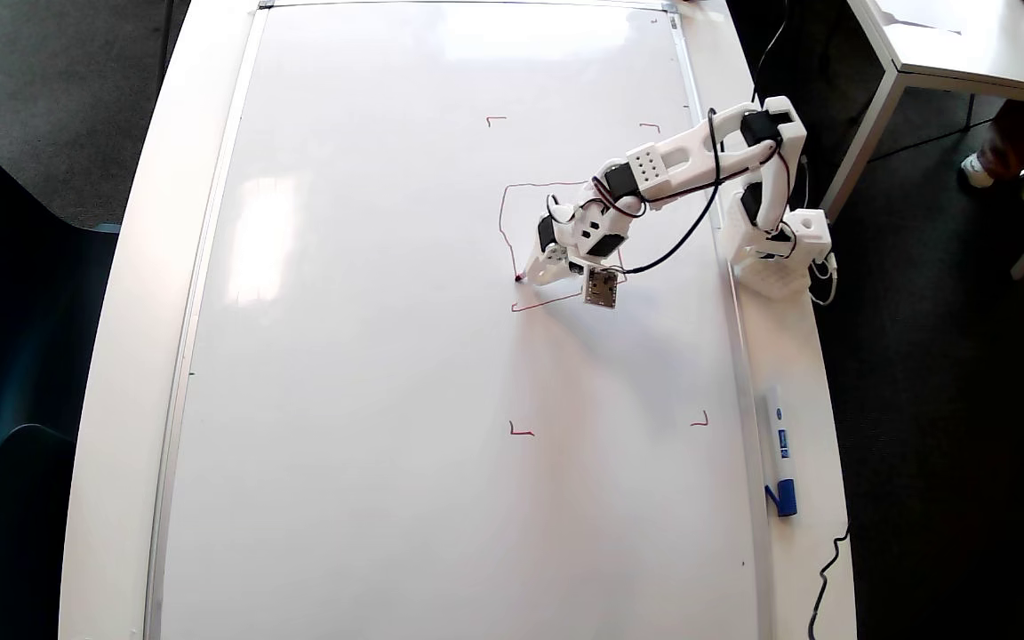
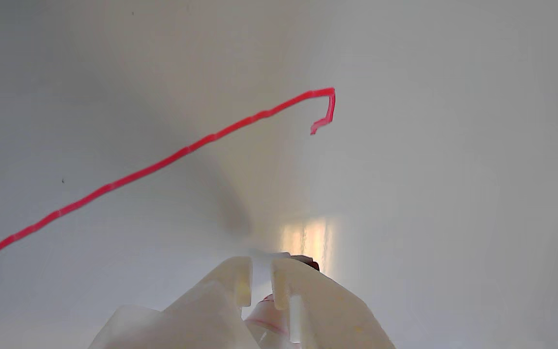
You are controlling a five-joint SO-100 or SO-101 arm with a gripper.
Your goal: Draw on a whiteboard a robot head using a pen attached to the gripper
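A dark carpeted room holds a long white worktop (image 1: 121, 356), almost wholly covered by a glossy whiteboard (image 1: 388, 400) with a thin silver frame. In the overhead view the pen (image 1: 525, 274) sits right of the board's centre, its red tip touching the board at the left side of the drawing. Its long axis slants, tip toward eight o'clock, body rising toward two o'clock into the hand (image 1: 543, 265). The white hand is closed around the pen; in the wrist view its two pale fingers (image 2: 233, 281) stand close together at six o'clock, with the pen's red end (image 2: 269, 315) wedged between them. The robot head (image 1: 505, 213) is so far an unfinished red outline: top edge, right edge, bottom edge and most of the left. Red corner marks (image 1: 521, 432) sit around it. The arm's base stands at three o'clock on the board's edge. A blue-capped marker (image 1: 780, 462) lies at five o'clock on the worktop rim.
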